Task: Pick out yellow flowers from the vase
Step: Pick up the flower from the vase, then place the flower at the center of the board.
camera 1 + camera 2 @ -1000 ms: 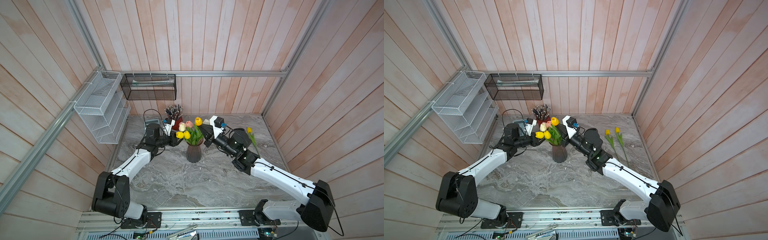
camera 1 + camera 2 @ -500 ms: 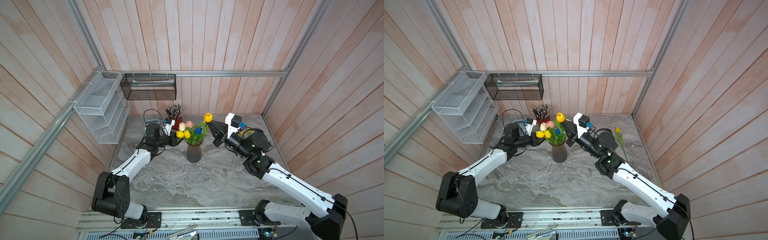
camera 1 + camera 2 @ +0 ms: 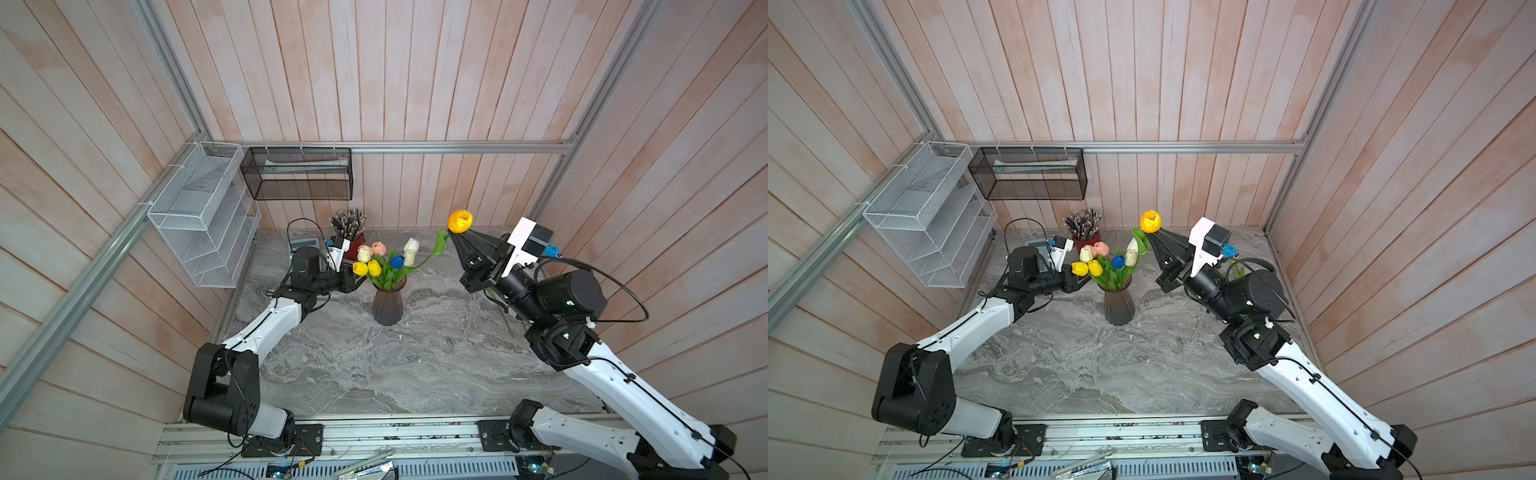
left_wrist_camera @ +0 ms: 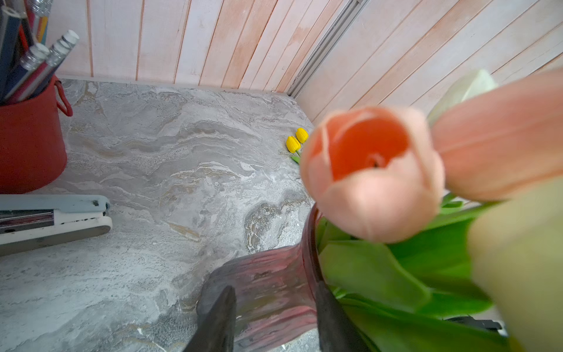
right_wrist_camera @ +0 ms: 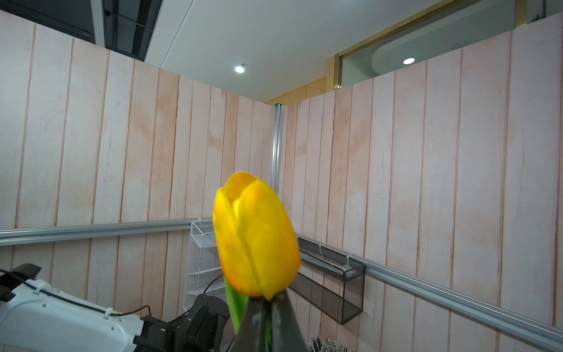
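- Centre-left in a top view: L gripper (image 3: 358, 283), jaws part-way apart, is beside vase (image 3: 388, 305).
- Mid-frame: 2 yellow tulips (image 3: 360, 269) sit in vase.
- Right of centre: R gripper (image 3: 455, 237) pinched tight on stem under orange-yellow tulip (image 3: 459, 221); stem trails back toward vase.
- Near centre (L wrist cam): 2 loose yellow tulips (image 4: 293, 144) lie on table (image 4: 182, 158) by wall.

The right claw (image 3: 1152, 234) pinches an orange-yellow tulip (image 3: 1150, 221) just under its head, up beside the vase (image 3: 1119, 305).
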Controlling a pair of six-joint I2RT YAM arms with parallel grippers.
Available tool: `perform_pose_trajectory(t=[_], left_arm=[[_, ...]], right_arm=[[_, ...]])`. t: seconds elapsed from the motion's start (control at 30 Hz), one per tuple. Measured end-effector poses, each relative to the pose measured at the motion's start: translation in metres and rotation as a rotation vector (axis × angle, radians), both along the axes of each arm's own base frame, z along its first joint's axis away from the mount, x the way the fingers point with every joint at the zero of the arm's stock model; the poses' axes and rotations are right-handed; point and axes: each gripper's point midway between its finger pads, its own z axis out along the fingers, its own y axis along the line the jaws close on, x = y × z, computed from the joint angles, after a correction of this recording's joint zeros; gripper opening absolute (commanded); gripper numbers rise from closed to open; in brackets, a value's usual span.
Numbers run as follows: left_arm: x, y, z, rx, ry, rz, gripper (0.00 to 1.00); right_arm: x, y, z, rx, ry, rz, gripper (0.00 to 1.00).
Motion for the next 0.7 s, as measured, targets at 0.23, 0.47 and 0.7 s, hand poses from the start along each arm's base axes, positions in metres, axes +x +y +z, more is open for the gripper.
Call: perform_pose_trajectory(t=[0.23,0.47,0.7], left_arm=[[0.0,0.0,0.0,0.0,0.0,0.0,0.44],[0.0,0.0,0.0,0.0,0.0,0.0,0.44],[0.0,0.0,0.0,0.0,0.0,0.0,0.44]], right_arm=[[0.016,-0.029,0.012,-0.013,0.049,-0.19,0.0],[0.063,-0.064,0.004,-0.079,0.165,-0.49,0.0],[0.151,-0.108,-0.047,-0.24,0.419,-0.728,0.0]])
